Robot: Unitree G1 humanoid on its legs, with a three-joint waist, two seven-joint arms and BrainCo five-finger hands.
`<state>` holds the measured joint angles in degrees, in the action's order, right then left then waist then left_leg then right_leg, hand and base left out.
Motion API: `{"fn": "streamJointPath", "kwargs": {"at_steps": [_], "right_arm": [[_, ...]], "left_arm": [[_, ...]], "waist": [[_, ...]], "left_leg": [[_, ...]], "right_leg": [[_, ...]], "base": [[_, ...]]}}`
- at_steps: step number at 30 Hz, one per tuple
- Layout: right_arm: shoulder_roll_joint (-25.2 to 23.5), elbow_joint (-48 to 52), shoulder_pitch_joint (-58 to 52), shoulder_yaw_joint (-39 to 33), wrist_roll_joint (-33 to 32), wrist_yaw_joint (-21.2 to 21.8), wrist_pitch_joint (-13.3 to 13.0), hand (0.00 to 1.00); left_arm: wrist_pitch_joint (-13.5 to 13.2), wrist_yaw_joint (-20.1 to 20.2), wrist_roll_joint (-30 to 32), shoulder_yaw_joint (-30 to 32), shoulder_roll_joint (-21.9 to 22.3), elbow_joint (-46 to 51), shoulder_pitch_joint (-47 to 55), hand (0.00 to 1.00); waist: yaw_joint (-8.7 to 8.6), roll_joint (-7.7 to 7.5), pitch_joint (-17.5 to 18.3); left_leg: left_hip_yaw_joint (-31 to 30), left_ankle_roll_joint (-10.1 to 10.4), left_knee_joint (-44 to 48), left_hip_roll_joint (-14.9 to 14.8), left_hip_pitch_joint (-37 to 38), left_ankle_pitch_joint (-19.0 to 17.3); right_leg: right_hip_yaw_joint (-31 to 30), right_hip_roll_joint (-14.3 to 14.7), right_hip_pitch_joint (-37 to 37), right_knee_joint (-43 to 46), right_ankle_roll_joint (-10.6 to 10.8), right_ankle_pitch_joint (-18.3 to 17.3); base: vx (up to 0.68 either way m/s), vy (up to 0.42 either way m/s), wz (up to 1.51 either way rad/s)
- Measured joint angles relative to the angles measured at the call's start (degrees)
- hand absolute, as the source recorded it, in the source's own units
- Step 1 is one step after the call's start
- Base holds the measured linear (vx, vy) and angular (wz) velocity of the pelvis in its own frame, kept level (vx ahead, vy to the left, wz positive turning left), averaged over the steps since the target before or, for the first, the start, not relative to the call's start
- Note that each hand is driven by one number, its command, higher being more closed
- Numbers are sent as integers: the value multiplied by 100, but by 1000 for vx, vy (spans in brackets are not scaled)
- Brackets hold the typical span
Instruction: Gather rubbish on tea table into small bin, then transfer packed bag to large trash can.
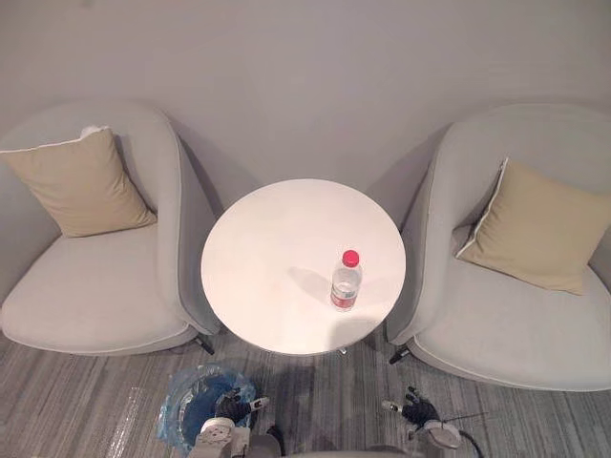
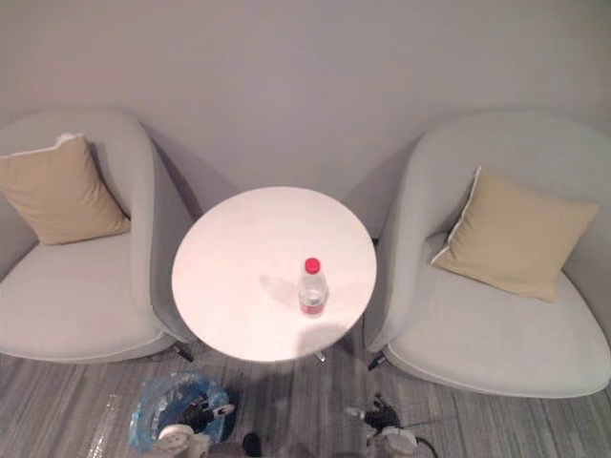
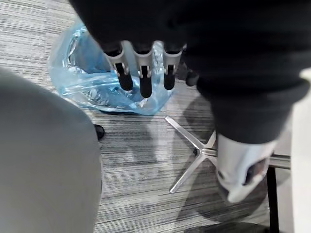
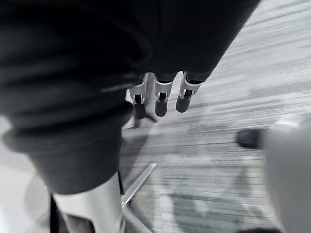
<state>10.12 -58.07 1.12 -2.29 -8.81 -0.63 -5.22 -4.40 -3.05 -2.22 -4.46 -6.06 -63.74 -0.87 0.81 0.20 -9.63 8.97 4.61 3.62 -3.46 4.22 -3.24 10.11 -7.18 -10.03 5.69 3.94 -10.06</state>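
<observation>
Grey wall [image 1: 305, 76] behind, grey striped carpet [image 1: 325, 405] below. Far left sat a pale grey armchair [image 1: 86, 286] with a tan cushion [image 1: 81, 181] leaning in its back. Just in front of it, down on the carpet, stood the bin [image 1: 177, 401], lined with a crumpled clear blue bag. The left hand [image 1: 232, 408] hung right above its rim, fingers [image 3: 144, 80] straight and holding nothing.

Centre stage was the round white table [image 1: 277, 248], on chrome legs [image 3: 194, 150]. One clear bottle [image 1: 346, 281] with a red cap stood upright near its front right edge, well apart from both hands; its label print was too small to read.

The right hand [image 1: 417, 412] hung low over the carpet with its fingers [image 4: 162, 99] loose and straight, gripping nothing. Far right was a matching armchair [image 1: 496, 324] with a second tan cushion [image 1: 539, 229].
</observation>
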Motion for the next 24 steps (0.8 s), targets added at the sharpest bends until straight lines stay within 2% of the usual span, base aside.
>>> {"fn": "streamJointPath", "kwargs": {"at_steps": [2,4,7,13,15,17,18,19,20,21,22,23,24], "right_arm": [[133,650,-100,55,65,-42,17,0],[288,1672,-266,35,-105,48,-241,0],[348,2025,-300,-108,-126,-56,-488,0],[373,2319,-601,-482,-10,-48,-538,0],[657,2374,-674,-1025,-125,70,-566,0],[978,2384,-663,-1240,-275,128,-565,0],[1318,2854,-645,-1111,-602,141,-560,0],[1446,3341,-660,-886,-580,55,-585,0],[1473,3612,-677,-769,-381,-18,-579,0],[1390,4240,-753,-410,120,-70,-669,0],[1012,4626,-774,-38,892,-126,-705,0],[976,4635,-776,-13,948,-133,-705,0],[601,4639,-778,290,1549,-177,-703,0]], "left_arm": [[3,-6,-1,-3,-2,4,10,0],[-21,1,-3,-1,-1,36,69,0],[-21,27,-2,-1,-3,108,151,0],[-26,101,-4,45,-11,131,204,0],[-21,123,-1,129,-7,135,236,0],[-27,142,-2,139,-15,140,278,0],[-21,241,0,120,-30,125,308,0],[-20,261,-1,116,-13,127,331,0],[-20,278,-1,115,-1,127,336,0],[-25,338,-2,91,21,133,344,0],[-27,328,-2,30,19,191,367,0],[-28,327,-2,25,19,199,370,0],[-45,325,-1,-23,30,264,386,0]], "waist": [[-16,0,2],[-23,-3,16],[-28,-13,126],[-31,-35,164],[-54,-26,177],[-53,9,199],[-111,43,224],[-140,82,248],[-141,97,257],[-137,93,262],[-96,62,308],[-91,62,314],[-30,63,368]], "left_leg": [[-14,13,-116,-12,26,45],[-12,9,-252,-20,40,128],[-11,5,-306,-12,38,135],[-27,-79,-339,65,1,193],[-37,-105,-351,110,-14,237],[-81,-115,-404,142,-18,300],[-185,-111,-627,184,-4,452],[-234,-117,-761,178,-6,563],[-275,-111,-812,173,-10,597],[-375,-100,-901,153,-4,673],[-446,-76,-911,126,-3,696],[-450,-75,-911,125,-3,697],[-483,-68,-913,117,-5,703]], "right_leg": [[-32,22,34,0,-2,2],[-153,42,134,0,-43,54],[-234,41,188,-27,-39,144],[-277,-14,178,-169,-5,291],[-305,-51,185,-200,1,292],[-292,-72,196,-200,20,280],[-290,-94,284,-187,107,226],[-291,-76,366,-176,111,230],[-290,-63,403,-174,111,230],[-258,-35,417,-151,110,230],[-209,-6,395,-143,107,231],[-206,-4,394,-143,107,231],[-179,4,381,-144,104,232]], "base": [[-3,-50,-1],[-20,-16,-18],[-17,25,-12],[-48,41,0],[-92,14,-1],[-101,-1,6],[-146,-25,7],[-148,-34,4],[-120,-39,12],[-94,-41,21],[-79,-40,21],[-50,-35,15],[-37,-25,13]]}}
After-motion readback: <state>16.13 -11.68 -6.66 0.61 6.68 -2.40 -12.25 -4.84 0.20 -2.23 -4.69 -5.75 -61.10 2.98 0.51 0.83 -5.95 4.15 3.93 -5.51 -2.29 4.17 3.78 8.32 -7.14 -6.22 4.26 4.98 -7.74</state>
